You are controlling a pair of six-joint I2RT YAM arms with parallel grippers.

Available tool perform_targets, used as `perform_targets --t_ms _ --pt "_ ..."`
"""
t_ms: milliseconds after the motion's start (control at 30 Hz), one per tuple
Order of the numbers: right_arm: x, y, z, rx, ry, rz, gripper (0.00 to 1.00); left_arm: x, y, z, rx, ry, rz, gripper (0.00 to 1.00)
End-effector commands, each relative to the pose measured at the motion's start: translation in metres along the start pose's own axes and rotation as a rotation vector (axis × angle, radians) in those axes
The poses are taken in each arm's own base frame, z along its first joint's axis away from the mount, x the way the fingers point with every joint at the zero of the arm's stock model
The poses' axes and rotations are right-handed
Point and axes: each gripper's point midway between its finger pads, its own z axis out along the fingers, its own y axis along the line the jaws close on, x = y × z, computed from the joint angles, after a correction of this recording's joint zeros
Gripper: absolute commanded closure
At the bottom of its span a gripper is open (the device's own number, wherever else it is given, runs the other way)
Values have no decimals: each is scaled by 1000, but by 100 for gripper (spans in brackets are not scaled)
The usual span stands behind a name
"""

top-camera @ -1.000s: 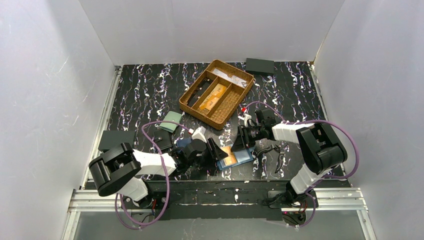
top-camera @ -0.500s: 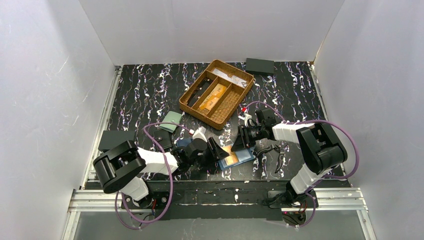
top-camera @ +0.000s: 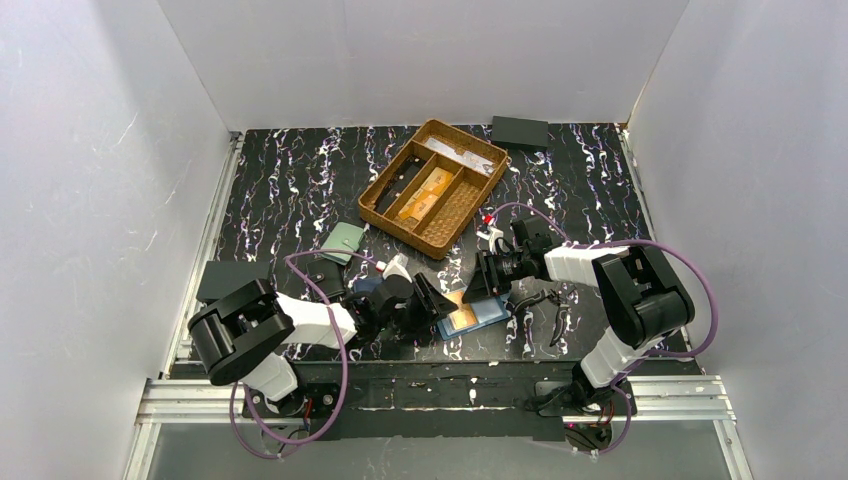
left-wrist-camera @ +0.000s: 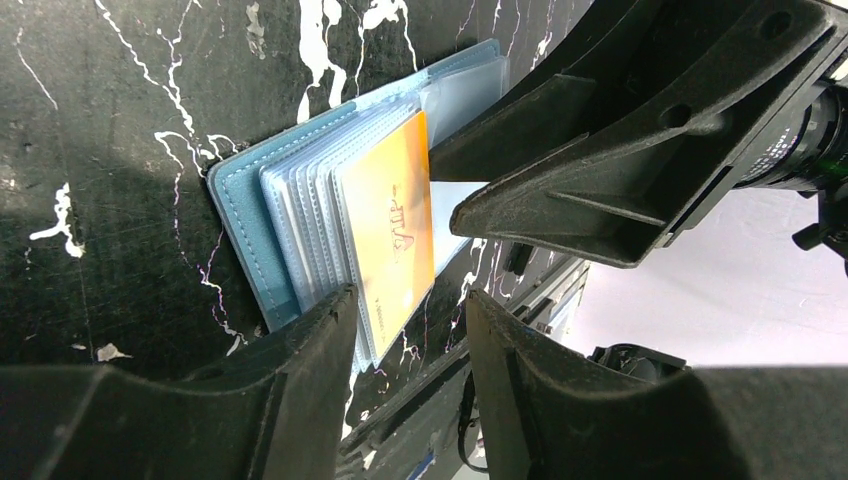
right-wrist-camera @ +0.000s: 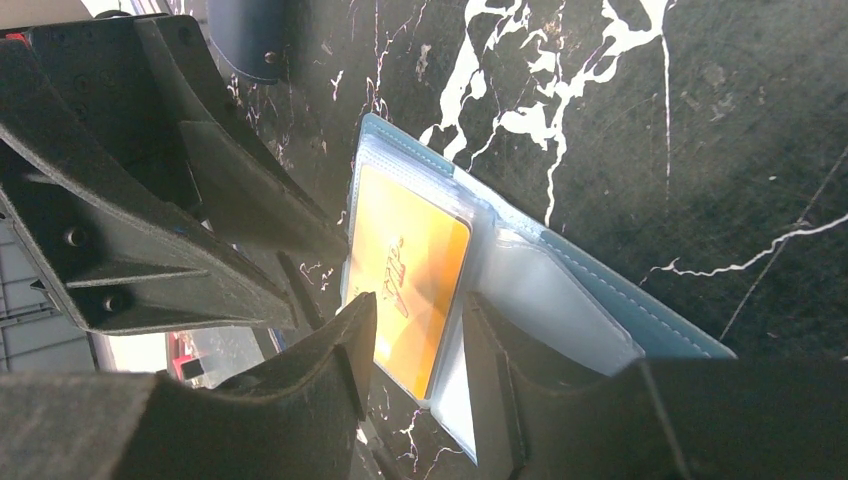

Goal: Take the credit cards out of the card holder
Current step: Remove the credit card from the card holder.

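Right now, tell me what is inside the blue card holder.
An orange-gold credit card lies in the top clear sleeve of the card holder. The sleeves stacked beneath are covered, so further cards cannot be seen.

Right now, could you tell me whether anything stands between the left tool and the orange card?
Nothing separate; the open left tool is at the credit card, which seems to lie inside a clear sleeve of the card holder. The right tool sits opposite.
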Motion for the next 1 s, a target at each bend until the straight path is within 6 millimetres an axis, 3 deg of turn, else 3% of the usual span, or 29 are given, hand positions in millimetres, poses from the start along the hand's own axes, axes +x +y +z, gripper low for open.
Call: perform_targets --t_ms 0,133,200,300,367,533,800,967 --pt "-5 2 2 -12 11 -9 54 -1 3 3 -26 11 -18 57" --pt "-4 6 3 -36 19 10 55 -3 -5 4 -10 10 -11 58" --pt "-3 8 4 -50 26 26 55 -3 -1 7 -23 12 -14 66" --pt "-4 9 4 -61 29 37 59 -1 6 11 -44 26 -18 68" --pt "-4 10 4 -67 31 38 66 0 8 12 -50 29 -17 69" --pt "-6 9 2 -88 34 36 99 1 11 13 -56 39 -13 69" --pt "-14 14 -10 -167 7 24 99 -10 6 -5 -11 4 36 62" --pt "-14 24 -15 -261 16 47 99 -15 -7 -19 53 -16 102 49"
